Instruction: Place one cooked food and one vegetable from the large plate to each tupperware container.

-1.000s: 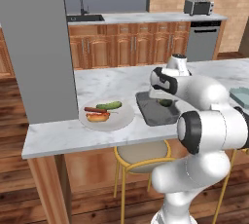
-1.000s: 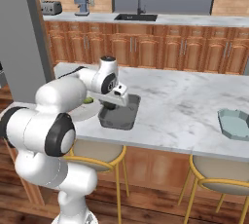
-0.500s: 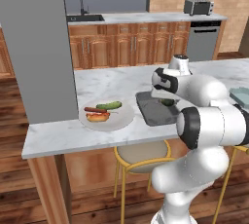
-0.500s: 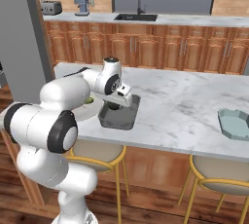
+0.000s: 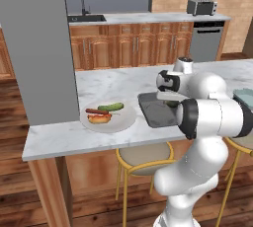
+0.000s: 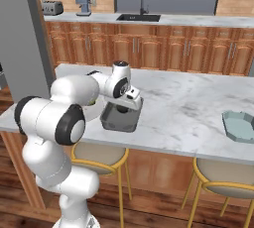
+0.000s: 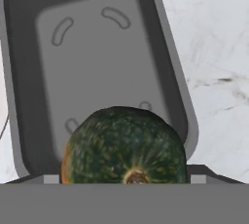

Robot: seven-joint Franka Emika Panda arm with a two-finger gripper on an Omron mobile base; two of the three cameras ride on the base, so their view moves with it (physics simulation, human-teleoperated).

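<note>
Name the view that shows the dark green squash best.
The hand view: the squash sits large and close, mottled green with its stem end facing the camera, above the dark grey container. The left base view shows a green sliver; in the right base view I cannot pick it out.

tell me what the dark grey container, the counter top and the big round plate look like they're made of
Dark grey container: probably matte plastic; even grey, soft moulded ridges in its floor, rounded broad rim, no shine.
Counter top: looks like polished marble or an imitation; white with grey veining.
Large plate: off-white and smooth, likely glazed ceramic, though plastic cannot be ruled out in a rendered scene.
</note>
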